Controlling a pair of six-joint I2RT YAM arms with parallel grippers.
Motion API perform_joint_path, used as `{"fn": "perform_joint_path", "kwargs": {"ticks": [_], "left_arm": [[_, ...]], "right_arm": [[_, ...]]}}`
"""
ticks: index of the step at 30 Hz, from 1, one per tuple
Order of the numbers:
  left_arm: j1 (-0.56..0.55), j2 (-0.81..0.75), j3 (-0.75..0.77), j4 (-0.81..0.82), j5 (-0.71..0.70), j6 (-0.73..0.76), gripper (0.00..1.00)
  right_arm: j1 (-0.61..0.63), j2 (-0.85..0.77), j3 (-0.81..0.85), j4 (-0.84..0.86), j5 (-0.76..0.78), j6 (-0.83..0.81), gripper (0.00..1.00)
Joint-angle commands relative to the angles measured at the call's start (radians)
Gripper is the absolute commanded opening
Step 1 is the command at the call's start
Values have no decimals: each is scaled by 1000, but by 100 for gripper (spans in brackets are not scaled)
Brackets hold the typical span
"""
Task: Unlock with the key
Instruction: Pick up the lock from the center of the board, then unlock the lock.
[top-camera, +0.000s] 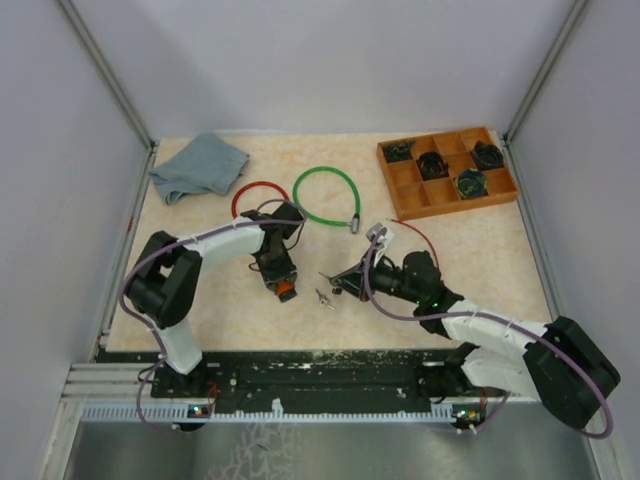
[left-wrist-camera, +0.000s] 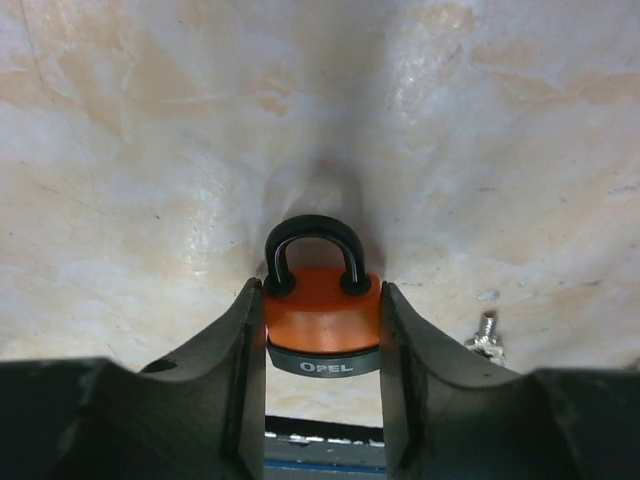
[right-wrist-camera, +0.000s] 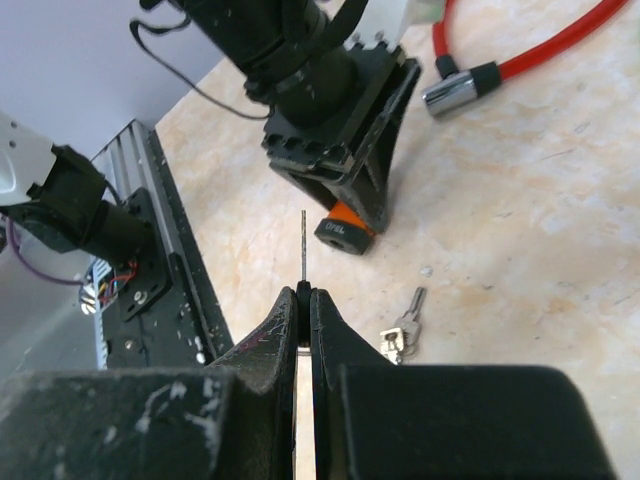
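- Padlock (left-wrist-camera: 322, 315), orange with a black shackle, is held by the left claw (left-wrist-camera: 322, 296). The two fingers are pressed against its left and right sides.
- In the left wrist view, the shackle is turned toward the far side of the table, and the dark band marked OPEL is turned toward the near side.
- The padlock is kept just above the table, a little left of the middle and toward the near side.
- The right claw (right-wrist-camera: 303, 292) is closed almost fully on the key (right-wrist-camera: 303, 250). Only a thin slit is left between its fingers.
- The blade of the key is seen edge-on. It stands out from the fingertips and is pointed toward the left claw.
- The key and the padlock are apart; no contact is seen.
- A small bunch of spare keys (right-wrist-camera: 402, 330) is laid flat on the table between the two claws.
- A blue-grey cloth (top-camera: 200, 165) is seen at the far left.
- A red cable loop (top-camera: 262, 183) and a green cable loop (top-camera: 327, 168) are laid beside each other to the right of the cloth.
- A wooden tray (top-camera: 408, 192) with compartments is placed at the far right.
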Motion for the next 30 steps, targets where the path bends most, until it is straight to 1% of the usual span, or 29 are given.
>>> {"fn": "perform_joint_path", "kwargs": {"ticks": [1,5,11,16,21,30], "left_arm": [[6,-92,4,27,27,-17,1],[8,-145,45,16,32,-21,0],[8,-175,175,-116,-71,-48,0],[5,-181,278,-232,-142,-71,0],[3,-194,306,-253,-153,-71,0],[-16,-216,322,-269,-166,-84,0]], "right_arm": [[82,16,74,-1,58,-28,0],[123,56,79,58,101,20,0],[178,111,68,146,183,67,0],[207,204,47,331,245,173,0],[215,329,54,505,277,264,0],[215,470,85,638,315,331,0]]}}
